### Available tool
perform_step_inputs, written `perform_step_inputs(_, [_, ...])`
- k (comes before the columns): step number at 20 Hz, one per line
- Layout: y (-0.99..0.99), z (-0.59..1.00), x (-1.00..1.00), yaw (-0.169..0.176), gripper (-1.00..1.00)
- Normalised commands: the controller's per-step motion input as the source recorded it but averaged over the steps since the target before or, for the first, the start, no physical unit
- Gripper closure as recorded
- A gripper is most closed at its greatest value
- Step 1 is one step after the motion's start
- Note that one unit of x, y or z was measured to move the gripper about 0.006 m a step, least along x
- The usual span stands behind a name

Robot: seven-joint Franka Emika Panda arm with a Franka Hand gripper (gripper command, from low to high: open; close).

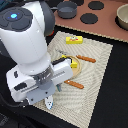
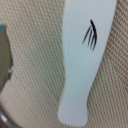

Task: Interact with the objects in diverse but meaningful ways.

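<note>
Gripper (image 1: 48, 102) hangs low over the woven mat (image 1: 100, 65), but the arm's bulk hides its jaws, so open or shut cannot be told. Directly beneath, the wrist view shows the white fish (image 2: 85, 60) lying flat on the weave. It looks light, stiff and smooth, perhaps slippery; the narrow waist seems the best hold. Farther off sit the yellow block (image 1: 74, 39) and, beyond the mat, the grey pot (image 1: 66, 8).
</note>
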Motion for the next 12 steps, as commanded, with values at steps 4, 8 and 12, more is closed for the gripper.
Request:
perform_step_inputs(4, [0.81,0.91,0.24,0.051,-1.00])
perform_step_inputs(8, [0.86,0.68,0.14,0.060,-1.00])
perform_step_inputs(12, [0.84,0.35,0.00,0.060,-1.00])
